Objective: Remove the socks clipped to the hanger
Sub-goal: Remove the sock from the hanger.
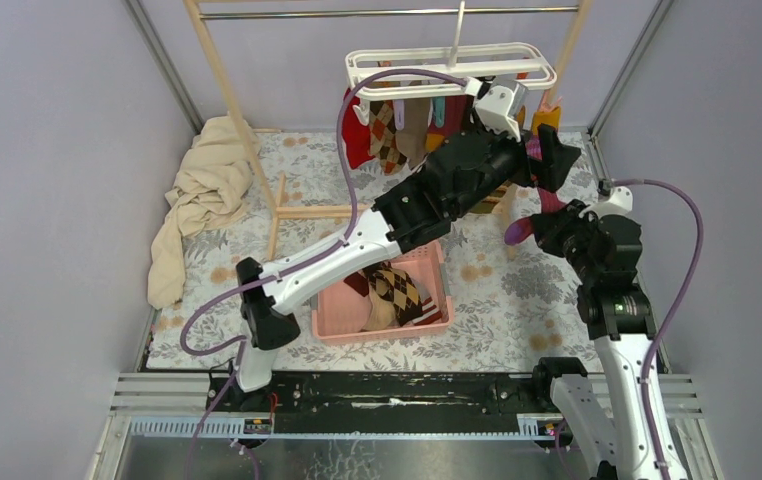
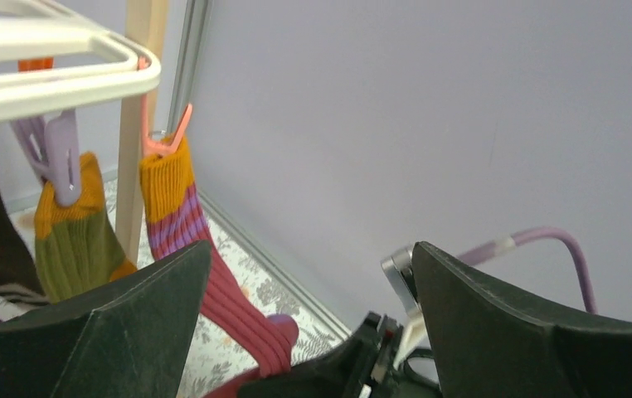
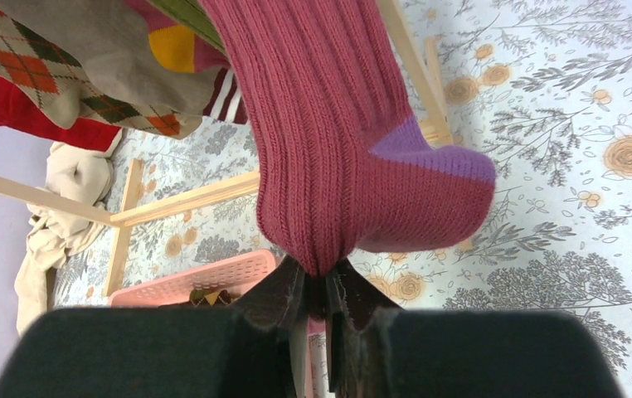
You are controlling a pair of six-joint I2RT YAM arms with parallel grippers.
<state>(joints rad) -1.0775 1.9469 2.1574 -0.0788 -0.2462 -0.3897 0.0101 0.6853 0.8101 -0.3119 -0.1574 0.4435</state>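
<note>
White plastic hanger (image 1: 447,62) hangs by one hook from the rack (image 1: 227,100) at the tabletop's (image 1: 517,290) far side. Socks (image 1: 385,135) are clipped beneath it, too bunched to count. One pink basket (image 1: 329,325) below holds about three more. Crossing in front, the left arm (image 1: 437,190) hides some, and the left fingers (image 2: 122,332) gape wide, empty. Pinched shut in the right fingers (image 3: 284,298) is one maroon sock (image 3: 337,149), slanting cuff-up from an orange clip (image 2: 167,137), foot lowest.
</note>
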